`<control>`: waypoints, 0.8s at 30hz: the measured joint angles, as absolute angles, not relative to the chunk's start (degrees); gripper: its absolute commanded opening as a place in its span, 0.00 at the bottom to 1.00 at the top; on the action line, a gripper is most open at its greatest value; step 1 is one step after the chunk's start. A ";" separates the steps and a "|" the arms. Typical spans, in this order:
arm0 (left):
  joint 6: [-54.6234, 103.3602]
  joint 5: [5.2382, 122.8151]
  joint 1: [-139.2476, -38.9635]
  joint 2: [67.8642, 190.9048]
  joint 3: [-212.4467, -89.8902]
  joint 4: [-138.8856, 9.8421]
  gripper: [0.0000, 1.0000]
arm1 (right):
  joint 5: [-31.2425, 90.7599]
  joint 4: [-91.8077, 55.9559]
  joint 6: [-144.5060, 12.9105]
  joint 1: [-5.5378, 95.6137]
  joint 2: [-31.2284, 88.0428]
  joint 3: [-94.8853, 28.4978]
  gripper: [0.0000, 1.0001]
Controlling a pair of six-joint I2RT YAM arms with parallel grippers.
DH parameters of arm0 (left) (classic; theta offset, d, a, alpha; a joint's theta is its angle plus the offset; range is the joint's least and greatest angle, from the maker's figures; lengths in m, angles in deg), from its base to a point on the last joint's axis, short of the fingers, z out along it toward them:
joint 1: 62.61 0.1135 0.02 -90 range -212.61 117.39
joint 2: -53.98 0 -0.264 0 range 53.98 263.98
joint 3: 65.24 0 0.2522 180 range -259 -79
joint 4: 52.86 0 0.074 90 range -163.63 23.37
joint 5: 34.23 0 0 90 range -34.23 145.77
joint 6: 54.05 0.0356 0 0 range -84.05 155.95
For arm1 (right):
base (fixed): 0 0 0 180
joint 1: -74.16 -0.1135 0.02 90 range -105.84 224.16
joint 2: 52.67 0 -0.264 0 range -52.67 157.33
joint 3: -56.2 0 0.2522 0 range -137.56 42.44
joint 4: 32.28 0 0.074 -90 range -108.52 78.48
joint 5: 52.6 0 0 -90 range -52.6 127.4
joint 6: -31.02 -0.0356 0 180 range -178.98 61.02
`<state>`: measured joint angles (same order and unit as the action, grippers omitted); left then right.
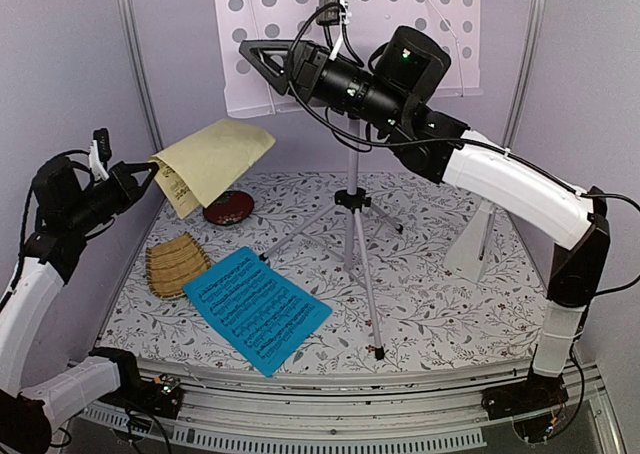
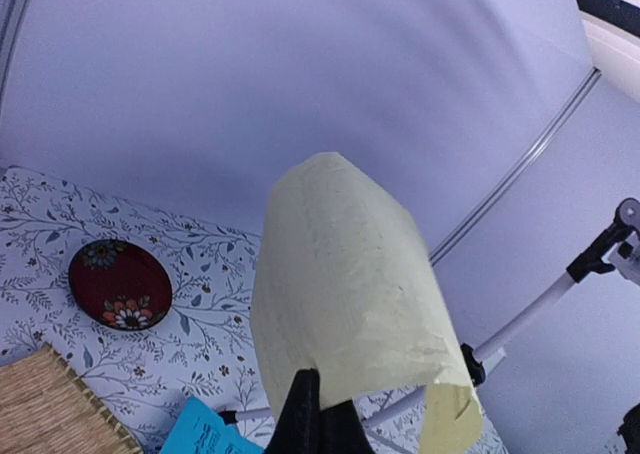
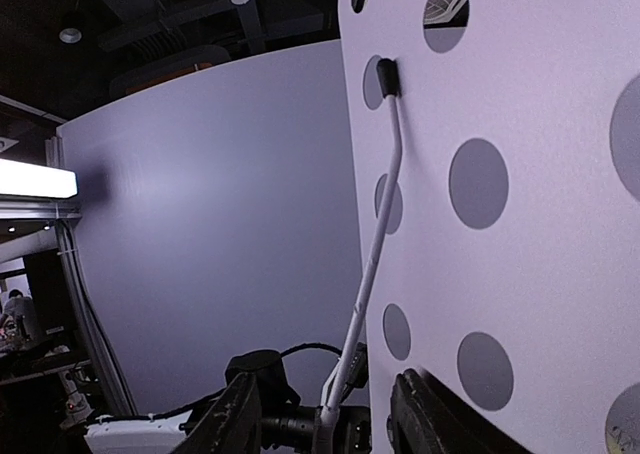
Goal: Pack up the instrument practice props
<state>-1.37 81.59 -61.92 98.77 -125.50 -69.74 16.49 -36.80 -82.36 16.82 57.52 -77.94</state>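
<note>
The blue sheet [image 1: 258, 309] lies on the desk [image 1: 440, 304] before the music stand [image 1: 470, 34]. Left of the stand, my left end effector [image 1: 148, 177] pinches the yellow sheet [image 1: 215, 154] aloft for packing. My right end effector [image 3: 330, 414], fingers apart, straddles the stand's thin wire page holder.

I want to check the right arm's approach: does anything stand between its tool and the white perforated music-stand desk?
Nothing visible does. The right tool is beside the white perforated music-stand desk, with only the desk's own thin wire page holder between its fingers.
</note>
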 measured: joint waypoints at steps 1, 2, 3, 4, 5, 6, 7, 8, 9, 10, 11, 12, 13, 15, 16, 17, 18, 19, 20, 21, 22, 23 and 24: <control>-0.98 82.55 -61.92 98.60 -125.37 -70.81 0.00 | 16.03 -36.96 -82.03 16.82 56.51 -76.12 0.53; -0.54 83.36 -61.92 98.23 -125.24 -71.86 0.00 | 15.79 -37.05 -81.51 16.82 55.33 -74.02 0.56; -0.06 83.82 -61.92 97.79 -125.17 -72.71 0.00 | 15.77 -37.11 -81.22 16.82 54.31 -72.49 0.59; 0.64 84.15 -61.92 97.18 -125.15 -73.98 0.00 | 15.71 -37.35 -80.63 16.82 52.93 -70.37 0.62; 1.47 84.23 -61.92 96.41 -125.15 -75.23 0.00 | 15.64 -37.55 -80.11 16.82 51.40 -68.28 0.64; 2.23 84.28 -61.92 95.60 -125.15 -76.34 0.00 | 15.60 -37.68 -79.41 16.82 49.80 -66.27 0.66; 3.04 84.32 -61.92 94.82 -125.08 -77.32 0.00 | 15.64 -37.77 -78.84 16.82 48.51 -64.78 0.68; 3.48 84.41 -61.92 94.32 -124.93 -77.91 0.00 | 15.68 -37.98 -78.16 16.82 46.68 -62.77 0.70; 4.05 84.69 -61.94 93.92 -124.54 -78.35 0.00 | 15.73 -38.16 -77.27 16.80 44.58 -60.58 0.71; 4.53 85.06 -61.96 93.46 -123.86 -78.44 0.00 | 15.84 -38.31 -76.59 16.82 42.68 -58.83 0.72; 4.83 85.39 -62.25 93.20 -122.99 -78.35 0.00 | 15.97 -38.40 -76.02 16.82 41.17 -57.57 0.73; 5.05 85.57 -62.57 93.22 -122.24 -78.33 0.00 | 16.14 -38.75 -75.32 16.82 39.31 -55.86 0.74; 5.34 85.55 -63.25 93.64 -121.33 -78.33 0.00 | 16.30 -38.88 -74.69 16.82 37.39 -54.20 0.75; 5.86 85.50 -65.50 95.10 -120.08 -78.48 0.00 | 16.87 -39.47 -73.46 16.80 34.35 -51.60 0.78; 6.06 85.41 -67.10 96.13 -119.88 -78.46 0.00 | 17.26 -39.62 -73.03 16.80 32.91 -50.40 0.78; 6.30 85.22 -68.82 97.35 -119.86 -78.44 0.00 | 17.63 -39.71 -72.33 16.80 31.46 -49.15 0.80; 6.54 85.00 -70.66 98.45 -119.86 -78.40 0.00 | 18.09 -39.91 -71.78 16.80 30.26 -48.12 0.81; 6.82 84.76 -72.34 99.19 -119.86 -78.31 0.00 | 18.53 -40.02 -71.43 16.80 29.37 -47.25 0.82; 7.11 84.47 -74.44 99.93 -119.88 -78.24 0.00 | 19.12 -40.15 -70.82 16.80 28.25 -46.09 0.83; 7.52 84.12 -76.69 100.54 -119.90 -78.26 0.00 | 19.71 -40.21 -70.14 16.80 27.09 -44.67 0.83; 8.00 83.49 -78.77 100.89 -119.95 -78.26 0.00 | 20.23 -40.19 -69.77 16.80 26.22 -43.62 0.84; 8.68 82.00 -81.72 101.16 -120.01 -78.29 0.00 | 20.95 -40.30 -69.07 16.80 24.93 -41.85 0.84; 9.62 80.69 -85.26 101.22 -120.10 -78.29 0.00 | 21.78 -40.24 -68.55 16.80 23.77 -40.32 0.84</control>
